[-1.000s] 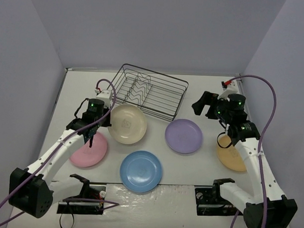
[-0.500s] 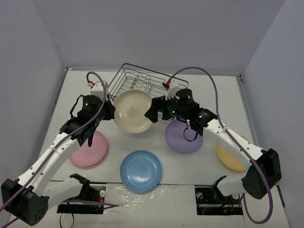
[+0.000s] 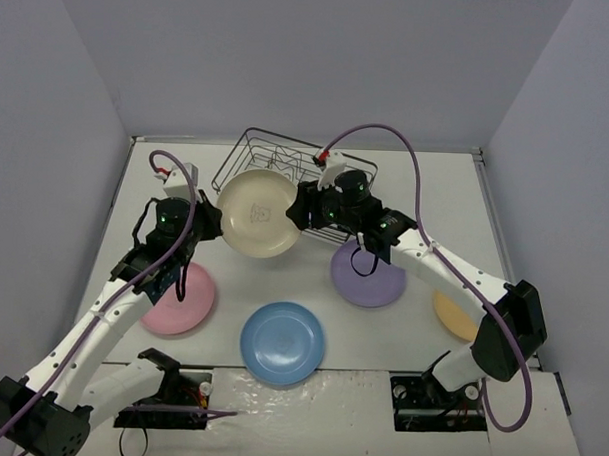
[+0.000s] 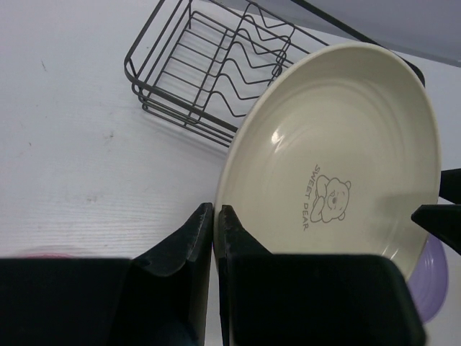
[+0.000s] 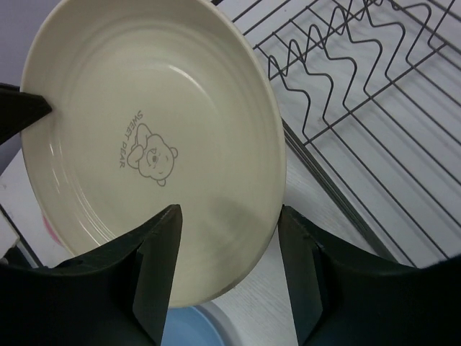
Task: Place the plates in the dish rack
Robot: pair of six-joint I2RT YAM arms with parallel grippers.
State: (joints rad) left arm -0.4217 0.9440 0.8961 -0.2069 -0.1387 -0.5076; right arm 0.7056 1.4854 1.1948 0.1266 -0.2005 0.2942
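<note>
The cream plate with a bear print hangs tilted in the air just in front of the dish rack. My left gripper is shut on its left rim; in the left wrist view the fingertips pinch the edge of the cream plate. My right gripper is at the plate's right edge. In the right wrist view its jaws stand apart astride the rim of the cream plate, one finger before the face, one behind. The wire rack holds nothing that I can see.
On the table lie a pink plate under the left arm, a blue plate at the front middle, a lilac plate under the right arm and an orange-yellow plate, partly hidden, at the right. Grey walls close in both sides.
The right arm swung from the far right across to the cream plate, and its jaws have narrowed around the rim. The left arm lifted the plate up and back towards the rack.
</note>
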